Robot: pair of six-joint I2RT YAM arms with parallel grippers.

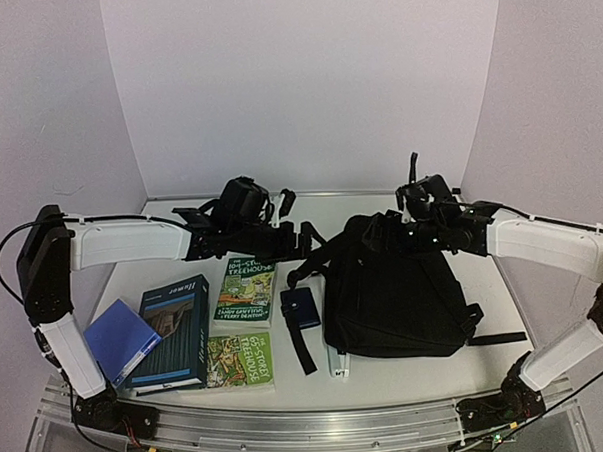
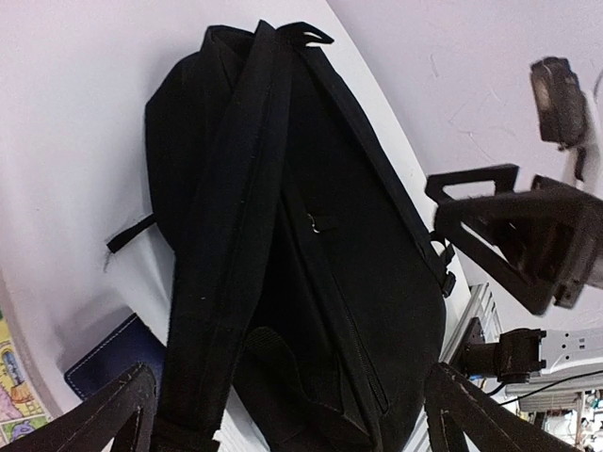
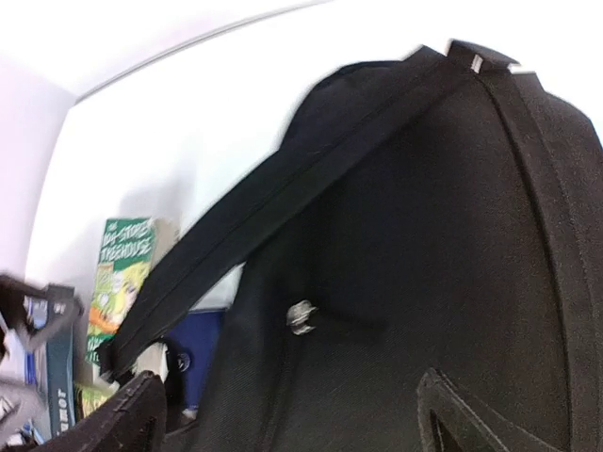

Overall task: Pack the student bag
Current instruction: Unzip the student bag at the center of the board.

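Showing the clearest print, the farther green paperback [image 1: 244, 289] carried "TREEHOUSE" and "TERRY DENTON" on its cover. The nearer green paperback [image 1: 239, 359] also read "TREEHOUSE", with a number above it too small to be sure of. From the right wrist, "TREEHOUSE" showed again on one green cover [image 3: 127, 254]. A dark teal book [image 1: 174, 332] lay left of them with pale lettering on its spine that could not be read. A plain blue notebook [image 1: 116, 339] lay at its left edge. No label showed on the backpack.

The black backpack [image 1: 394, 292] lay flat on the right half of the white desk [image 1: 408, 381], with a shoulder strap [image 3: 283, 198] running across it and a metal zipper pull [image 3: 301, 317] beside the strap. Between it and the paperbacks sat a small dark-blue wallet [image 1: 300, 308], and a loose black strap [image 1: 302, 351] stretched toward the near edge just beside it.

The left fingers [image 2: 113, 414] stood wide apart and empty, looking along the backpack from its left side. The right fingers [image 3: 471, 419] were also spread wide over its far end, clamped on nothing. The strap crossed beyond the zipper.
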